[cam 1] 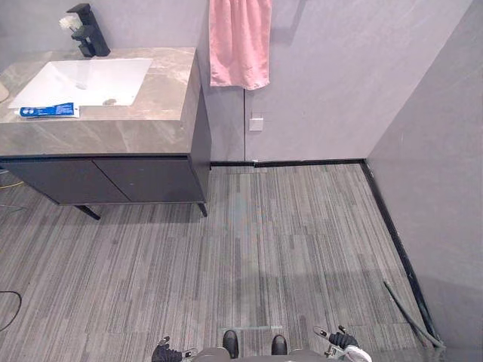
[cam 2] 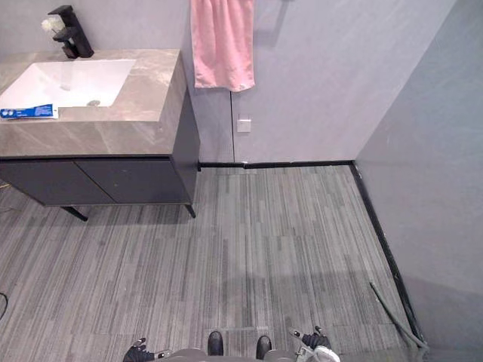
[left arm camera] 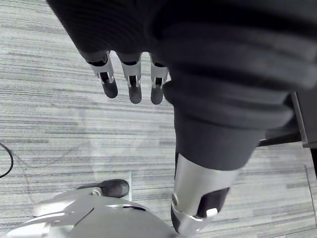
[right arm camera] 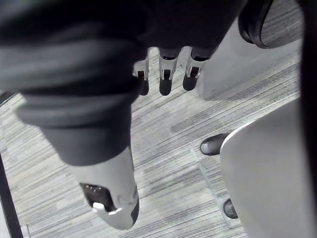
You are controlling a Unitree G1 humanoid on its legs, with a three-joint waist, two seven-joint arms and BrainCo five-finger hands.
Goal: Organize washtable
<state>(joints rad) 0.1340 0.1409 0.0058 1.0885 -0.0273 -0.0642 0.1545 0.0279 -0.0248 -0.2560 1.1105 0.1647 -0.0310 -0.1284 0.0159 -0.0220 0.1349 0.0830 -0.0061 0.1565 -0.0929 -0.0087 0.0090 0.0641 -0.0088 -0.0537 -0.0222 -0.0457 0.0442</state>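
The washtable (cam 1: 143,113) stands at the far left, a grey stone top with a white sink (cam 1: 83,81) and a black tap (cam 1: 87,30). A blue toothpaste tube (cam 1: 49,111) lies flat on the top, just in front of the sink's left corner. Something small and white (cam 1: 68,23) sits by the tap. A pink towel (cam 1: 239,41) hangs on the wall right of the washtable. My left hand (left arm camera: 133,79) and right hand (right arm camera: 166,79) hang low over the floor, far from the washtable, fingers straight and holding nothing. They also peek in as left hand (cam 1: 167,351) and right hand (cam 1: 339,341).
A dark cabinet (cam 1: 113,179) on thin legs carries the stone top. A white wall socket (cam 1: 256,123) sits below the towel. Grey walls close the back and the right side, and a grey hose (cam 1: 411,313) lies along the right wall. Striped grey carpet lies between me and the washtable.
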